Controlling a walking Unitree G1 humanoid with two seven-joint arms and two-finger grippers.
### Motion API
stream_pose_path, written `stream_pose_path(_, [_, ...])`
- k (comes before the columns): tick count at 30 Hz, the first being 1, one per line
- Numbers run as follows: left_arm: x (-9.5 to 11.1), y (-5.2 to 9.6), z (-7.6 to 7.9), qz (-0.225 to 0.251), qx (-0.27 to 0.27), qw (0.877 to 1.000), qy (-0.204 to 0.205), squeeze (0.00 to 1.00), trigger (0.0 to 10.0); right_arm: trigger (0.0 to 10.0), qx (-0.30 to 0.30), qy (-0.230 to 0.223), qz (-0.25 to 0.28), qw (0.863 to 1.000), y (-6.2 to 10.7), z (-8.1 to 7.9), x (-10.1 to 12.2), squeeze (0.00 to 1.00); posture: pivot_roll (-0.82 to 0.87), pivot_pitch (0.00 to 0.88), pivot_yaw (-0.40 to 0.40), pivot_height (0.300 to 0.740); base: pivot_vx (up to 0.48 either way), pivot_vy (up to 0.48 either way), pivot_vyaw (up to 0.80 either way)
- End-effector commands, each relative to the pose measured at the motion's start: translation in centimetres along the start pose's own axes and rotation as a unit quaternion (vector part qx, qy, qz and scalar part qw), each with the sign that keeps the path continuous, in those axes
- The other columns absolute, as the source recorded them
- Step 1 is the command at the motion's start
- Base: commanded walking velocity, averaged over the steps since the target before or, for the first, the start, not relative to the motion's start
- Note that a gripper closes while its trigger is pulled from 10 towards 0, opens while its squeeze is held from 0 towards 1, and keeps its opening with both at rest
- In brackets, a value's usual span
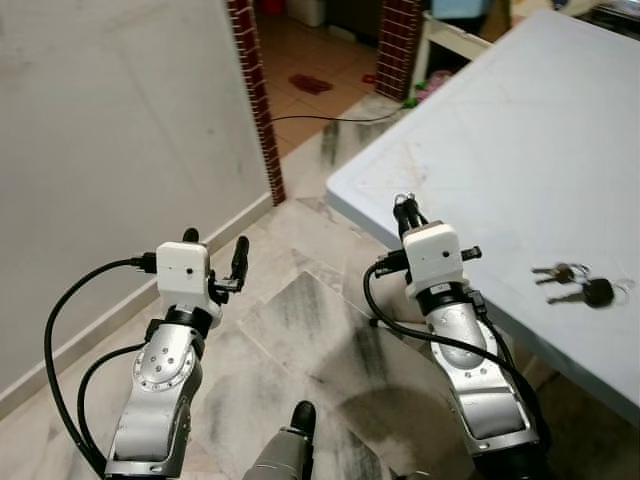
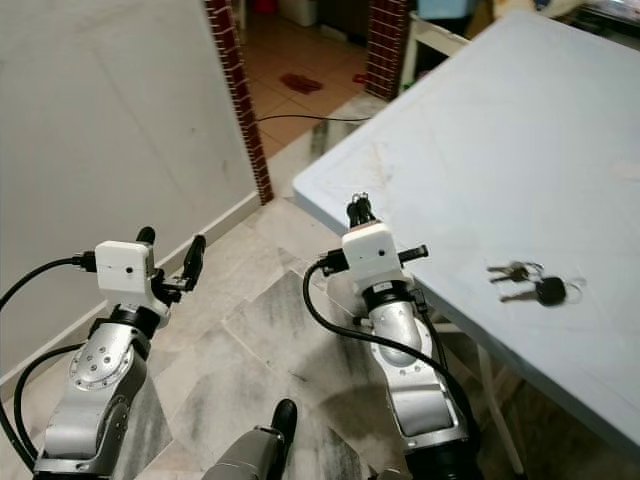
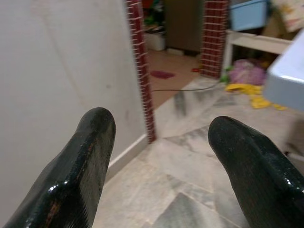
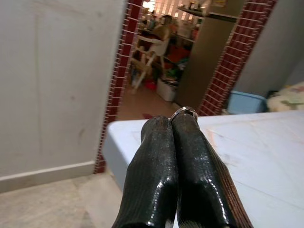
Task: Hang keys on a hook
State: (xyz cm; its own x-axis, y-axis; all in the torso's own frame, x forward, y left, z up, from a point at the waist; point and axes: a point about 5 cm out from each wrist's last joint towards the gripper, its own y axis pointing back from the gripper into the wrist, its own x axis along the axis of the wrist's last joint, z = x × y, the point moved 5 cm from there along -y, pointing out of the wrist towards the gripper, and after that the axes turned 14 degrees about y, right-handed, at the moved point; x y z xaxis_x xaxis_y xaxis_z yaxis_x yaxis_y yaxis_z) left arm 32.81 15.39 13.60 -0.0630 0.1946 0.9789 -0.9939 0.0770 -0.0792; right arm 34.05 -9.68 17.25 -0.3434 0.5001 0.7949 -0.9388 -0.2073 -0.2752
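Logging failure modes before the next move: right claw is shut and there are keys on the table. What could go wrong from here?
1. The right claw pinches a small metal ring only at its very tips. That thin hold may slip once the arm moves.
2. The keys lie near the edge of the table, close to the right arm. A careless swing could knock them to the floor.
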Motion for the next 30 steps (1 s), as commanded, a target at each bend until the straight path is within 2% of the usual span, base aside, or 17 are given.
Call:
stream_pose_path(1, [-0.29, 0.00, -0.25, -0.007, 0.003, 1.000, -0.003, 0.00, 10.0, 10.0, 0.000, -0.006, 0.000, 1.000, 0.07, -0.03, 0.00, 0.00, 0.02, 0.185, 0.058, 0.740, 0.000, 0.000, 0.80])
stream_pose_path(8, [-0.73, 0.11, -0.56, -0.018, 0.009, 1.000, -0.003, 0.00, 10.0, 10.0, 0.005, -0.015, -0.001, 1.000, 0.07, -0.10, -0.03, 0.00, 0.02, 0.191, 0.052, 0.740, 0.000, 0.000, 0.80])
stream_pose_path(20, [-0.97, -0.19, 0.21, -0.019, -0.002, 1.000, 0.013, 0.00, 10.0, 10.0, 0.010, -0.016, 0.000, 1.000, -0.30, 0.11, -0.16, 0.00, 0.01, 0.186, 0.032, 0.740, 0.000, 0.000, 0.74])
stream_pose_path(30, [-1.04, -0.42, 0.15, -0.023, -0.002, 1.000, 0.012, 0.00, 10.0, 10.0, 0.012, -0.018, 0.002, 1.000, -0.31, 0.03, -0.08, 0.00, 0.01, 0.181, 0.036, 0.740, 0.000, 0.000, 0.74])
